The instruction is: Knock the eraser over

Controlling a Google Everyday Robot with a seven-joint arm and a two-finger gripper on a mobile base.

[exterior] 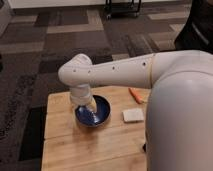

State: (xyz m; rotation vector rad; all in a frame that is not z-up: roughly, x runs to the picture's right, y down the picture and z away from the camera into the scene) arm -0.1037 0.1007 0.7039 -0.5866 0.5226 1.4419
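Note:
My white arm reaches from the right across the wooden table [70, 145] and bends down at the wrist. My gripper [88, 106] hangs over the left part of a blue bowl [101, 114], well above its rim. No black eraser shows clearly. A small dark shape [144, 147] peeks out at the edge of my arm's body on the right side of the table, and I cannot tell what it is.
A flat white rectangular pad [133, 115] lies right of the bowl. An orange carrot-like object [135, 95] lies behind it near the table's far edge. Patterned carpet surrounds the table. A dark cart [122, 7] stands far back.

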